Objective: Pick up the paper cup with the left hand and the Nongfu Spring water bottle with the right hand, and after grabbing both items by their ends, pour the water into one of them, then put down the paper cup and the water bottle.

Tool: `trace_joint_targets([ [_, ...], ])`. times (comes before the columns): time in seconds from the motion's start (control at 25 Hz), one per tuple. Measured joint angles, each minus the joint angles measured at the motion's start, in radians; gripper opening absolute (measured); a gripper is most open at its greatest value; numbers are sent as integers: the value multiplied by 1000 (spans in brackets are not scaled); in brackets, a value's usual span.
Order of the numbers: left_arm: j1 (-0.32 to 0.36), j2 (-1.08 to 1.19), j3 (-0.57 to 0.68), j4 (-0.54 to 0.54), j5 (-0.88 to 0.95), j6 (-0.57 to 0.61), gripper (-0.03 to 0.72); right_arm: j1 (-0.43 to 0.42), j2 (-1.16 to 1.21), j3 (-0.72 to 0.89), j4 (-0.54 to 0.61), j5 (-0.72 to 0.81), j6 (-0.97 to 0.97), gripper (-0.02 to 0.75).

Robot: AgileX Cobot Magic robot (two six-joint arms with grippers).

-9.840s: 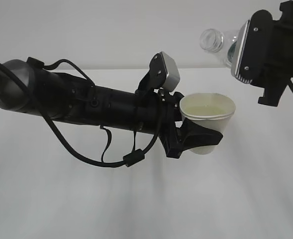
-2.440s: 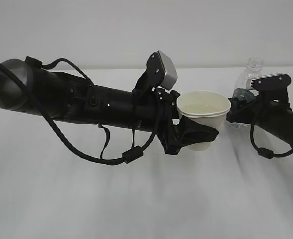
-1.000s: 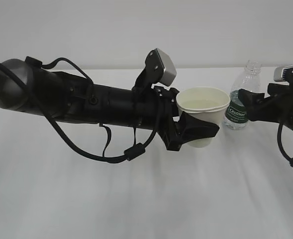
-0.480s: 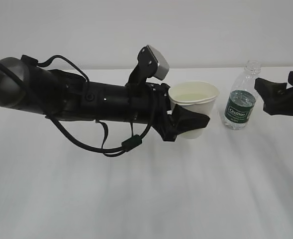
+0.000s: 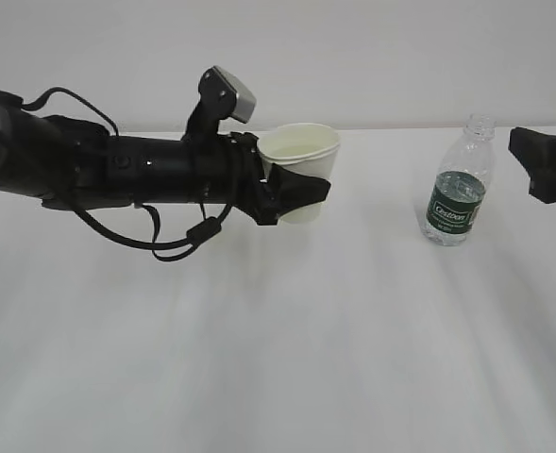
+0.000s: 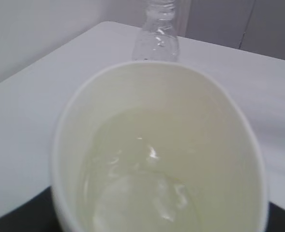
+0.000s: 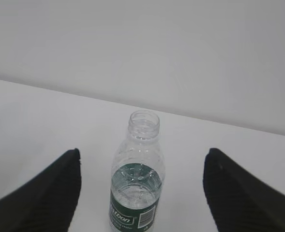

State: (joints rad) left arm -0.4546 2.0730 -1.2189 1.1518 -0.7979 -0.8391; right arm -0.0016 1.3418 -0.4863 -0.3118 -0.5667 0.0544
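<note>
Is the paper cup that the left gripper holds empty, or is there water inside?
There is water inside: the left wrist view shows clear liquid with glints covering the bottom of the paper cup.

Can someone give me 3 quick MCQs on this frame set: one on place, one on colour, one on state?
1. Where is the water bottle?
A. Standing on the table, apart from both grippers
B. Held in the right gripper
C. Lying on its side beside the cup

2. What colour is the bottle's label?
A. Red
B. Dark green
C. Yellow

3. What is the state of the paper cup?
A. Empty, set on the table
B. Crushed flat
C. Gripped by the left gripper, with water inside

Answers:
1. A: in the exterior view the bottle stands upright, and the right gripper is off to its side; the right wrist view shows open fingers clear of it.
2. B: the label reads dark green in both the exterior and right wrist views.
3. C: black fingers clasp the cup, and the left wrist view shows liquid in it.
</note>
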Motion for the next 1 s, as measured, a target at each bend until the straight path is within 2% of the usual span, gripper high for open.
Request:
trace_joint_targets([
  [0.36,122,0,0,-4,0,0,436,0,-71,2,-82,90,64,589],
  [1.0,284,0,0,-4,6,1,436,0,-111,2,-86,148,71,589],
])
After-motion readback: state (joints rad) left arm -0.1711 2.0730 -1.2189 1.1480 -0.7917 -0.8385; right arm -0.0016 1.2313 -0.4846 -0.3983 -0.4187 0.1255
